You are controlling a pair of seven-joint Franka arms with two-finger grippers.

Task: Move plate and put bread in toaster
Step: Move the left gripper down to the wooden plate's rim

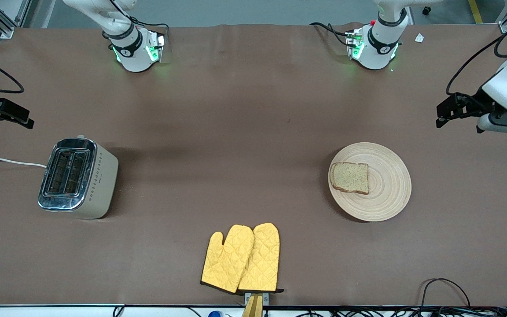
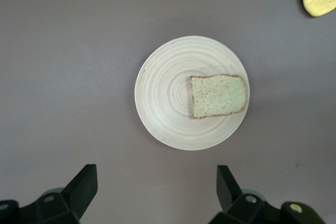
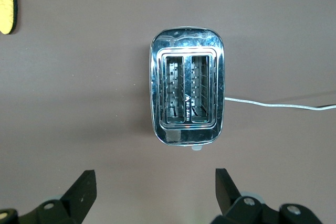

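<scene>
One slice of bread (image 1: 350, 177) lay flat on the plate (image 1: 385, 193), on the part of it toward the toaster (image 1: 77, 178). The plate itself sat on the brown surface (image 1: 236, 132) well apart from the toaster, toward the left arm's end. Both toaster slots stood empty, and its white cord (image 1: 7, 162) trailed off the surface's edge. A pair of yellow oven mitts (image 1: 241, 259) lay between plate and toaster, nearer the front camera than either.

Nothing of the task looked done: the plate appeared unmoved, the bread untouched, so both the plate move and the loading remained.

The left gripper (image 2: 156, 190) hung above the surface close to the plate, jaws wide and holding nothing. The right gripper (image 3: 155, 195) hung likewise beside the toaster, jaws wide and empty.
</scene>
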